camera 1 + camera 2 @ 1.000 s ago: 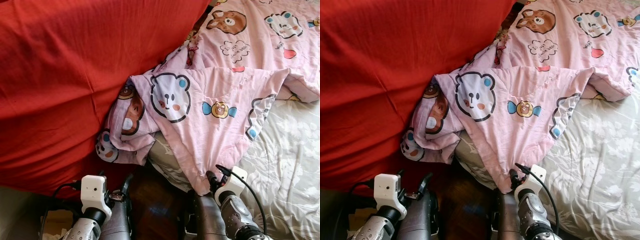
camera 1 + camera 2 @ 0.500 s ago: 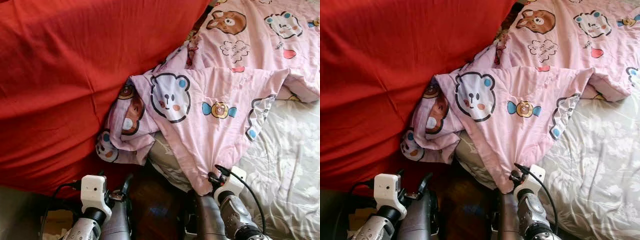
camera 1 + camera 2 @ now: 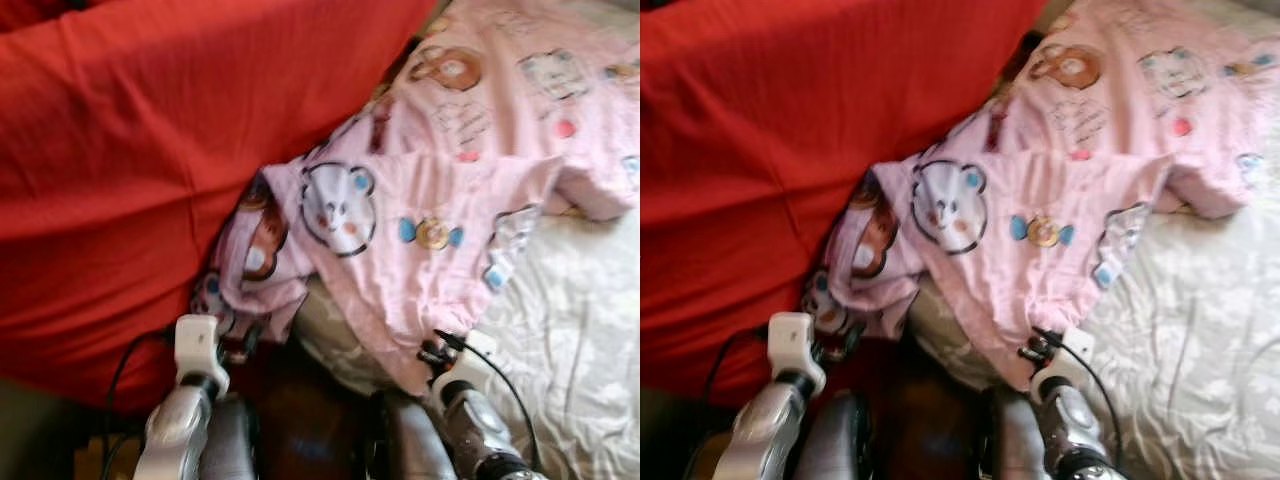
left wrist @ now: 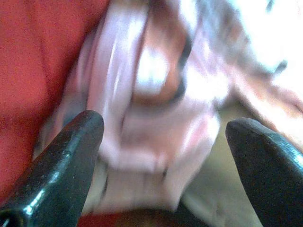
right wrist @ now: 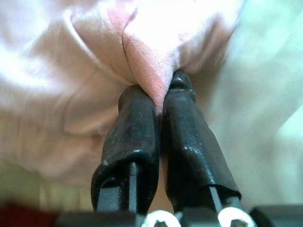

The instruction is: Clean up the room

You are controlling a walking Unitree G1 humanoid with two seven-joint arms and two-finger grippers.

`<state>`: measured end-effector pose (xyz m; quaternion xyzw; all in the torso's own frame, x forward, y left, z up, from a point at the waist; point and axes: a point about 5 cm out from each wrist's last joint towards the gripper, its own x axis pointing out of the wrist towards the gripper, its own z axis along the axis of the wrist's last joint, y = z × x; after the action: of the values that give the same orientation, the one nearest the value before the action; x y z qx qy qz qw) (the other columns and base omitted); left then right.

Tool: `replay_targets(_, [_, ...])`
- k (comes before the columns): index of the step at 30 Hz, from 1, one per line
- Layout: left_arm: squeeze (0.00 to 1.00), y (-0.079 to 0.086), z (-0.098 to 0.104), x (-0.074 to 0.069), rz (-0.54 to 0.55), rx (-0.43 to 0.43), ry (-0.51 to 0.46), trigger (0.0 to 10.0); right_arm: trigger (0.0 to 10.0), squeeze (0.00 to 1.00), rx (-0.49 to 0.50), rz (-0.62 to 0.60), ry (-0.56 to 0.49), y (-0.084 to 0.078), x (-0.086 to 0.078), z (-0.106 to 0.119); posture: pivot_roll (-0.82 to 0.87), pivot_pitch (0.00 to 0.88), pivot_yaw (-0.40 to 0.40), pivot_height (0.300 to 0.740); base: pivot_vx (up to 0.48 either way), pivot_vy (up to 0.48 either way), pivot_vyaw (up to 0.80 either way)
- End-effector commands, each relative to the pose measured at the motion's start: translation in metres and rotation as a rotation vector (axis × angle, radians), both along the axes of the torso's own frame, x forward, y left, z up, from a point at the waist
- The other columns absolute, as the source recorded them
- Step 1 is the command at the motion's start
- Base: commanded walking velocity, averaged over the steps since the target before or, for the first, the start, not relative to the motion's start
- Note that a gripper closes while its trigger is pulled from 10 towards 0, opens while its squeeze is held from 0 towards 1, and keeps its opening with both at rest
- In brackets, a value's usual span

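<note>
Head views are blurred; I read them loosely. I have the right gripper (image 5: 161, 94) pinched tight on a fold at the near corner of the pink bear-print quilt (image 3: 420, 230), both black fingers pressed together with cloth bulging out above them. The quilt lies rumpled across the bed, its far part spread flat, its near part folded over and bunched against the big red duvet (image 3: 130, 150) on my left. The near corner hangs off the bed edge, just above the right wrist.

The left gripper (image 4: 165, 142) sits with its fingers wide apart, nothing between them, aimed at the crumpled pink bunch beside the red cloth. Close, but I can't tell if it touches yet.

Risks as I judge them: the right pinch holds only a thin fold, so a hard pull could slip it free. The left fingers could close on red cloth along with pink, since the two fabrics press together there, and then both would drag together. Pulling on one corner alone would likely twist the quilt rather than spread it.

Room to move: the pale floral sheet (image 3: 570, 320) to the right is open and flat, good for drawing the quilt that way. Left is walled by the red mass. Below, a dark gap shows between bed edge and my arms; little space there.
</note>
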<state>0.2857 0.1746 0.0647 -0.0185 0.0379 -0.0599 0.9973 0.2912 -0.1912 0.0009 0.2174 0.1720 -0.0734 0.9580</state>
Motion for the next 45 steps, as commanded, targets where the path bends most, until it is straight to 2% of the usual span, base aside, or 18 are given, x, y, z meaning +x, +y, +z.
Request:
replay_targets(1, [0.0,0.008,-0.02,-0.011,0.024,0.005,0.08,10.0,0.0,0.0,0.006,-0.047,-0.017,-0.007,-0.002,0.001,-0.02,0.0,-0.035,0.62,0.0,0.0,0.0])
replay_targets(9, [0.0,0.022,-0.033,0.003,0.046,0.032,0.118,10.0,0.0,0.0,0.0,-0.067,-0.005,-0.011,-0.008,-0.004,-0.03,0.0,-0.012,0.62,0.0,0.0,0.0])
replay_targets(13, [0.0,0.027,-0.04,0.0,0.066,0.034,0.147,10.0,0.0,0.0,0.006,-0.071,0.007,-0.008,-0.011,-0.008,-0.03,0.0,-0.004,0.62,0.0,0.0,0.0])
replay_targets(18, [0.0,0.035,-0.053,-0.008,0.125,-0.019,0.206,10.0,0.0,0.0,-0.04,-0.023,0.038,-0.002,-0.019,-0.015,-0.03,0.0,0.004,0.62,0.0,0.0,0.0])
replay_targets(20, [0.0,0.037,-0.061,-0.013,0.152,-0.042,0.241,10.0,0.0,0.0,-0.054,-0.022,0.085,-0.003,-0.026,-0.022,-0.03,0.0,0.006,0.62,0.0,0.0,0.0])
replay_targets(21, [0.0,0.038,-0.066,-0.016,0.166,-0.051,0.262,10.0,1.1,0.0,-0.06,-0.021,0.11,-0.004,-0.031,-0.027,-0.03,0.0,0.009,0.62,0.0,0.0,0.0])
replay_targets(22, [0.0,0.038,-0.069,-0.018,0.169,-0.055,0.279,10.0,10.0,0.0,-0.073,-0.011,0.124,-0.004,-0.033,-0.029,-0.04,0.0,0.011,0.62,0.0,0.0,0.0])
replay_targets(24, [0.0,0.037,-0.079,-0.026,0.173,-0.051,0.337,10.0,10.0,0.0,-0.101,0.0,0.171,-0.009,-0.042,-0.036,-0.04,0.0,0.013,0.62,0.0,0.0,0.0])
replay_targets(29, [0.0,0.035,-0.092,-0.037,0.186,-0.047,0.409,10.0,10.0,0.0,-0.15,0.002,0.221,-0.016,-0.056,-0.044,-0.04,0.0,-0.001,0.62,0.0,0.0,0.0])
replay_targets(32, [0.0,0.038,-0.106,-0.052,0.216,-0.042,0.49,10.0,10.0,0.0,-0.184,0.019,0.353,-0.017,-0.079,-0.061,-0.02,0.0,-0.03,0.645,0.0,0.0,0.0])
replay_targets(35, [0.0,0.04,-0.109,-0.057,0.233,-0.042,0.514,10.0,10.0,0.0,-0.196,0.043,0.395,-0.016,-0.088,-0.067,-0.02,0.0,-0.033,0.66,0.0,0.0,0.0])
replay_targets(37, [0.0,0.038,-0.116,-0.065,0.227,-0.035,0.555,10.0,10.0,0.0,-0.199,0.058,0.449,-0.016,-0.101,-0.075,-0.03,0.0,-0.033,0.68,0.0,0.0,0.0])
replay_targets(45, [0.0,0.036,-0.124,-0.075,0.21,-0.01,0.622,10.0,10.0,0.0,-0.21,0.075,0.502,-0.013,-0.115,-0.083,-0.07,0.0,-0.016,0.73,0.0,0.0,0.0])
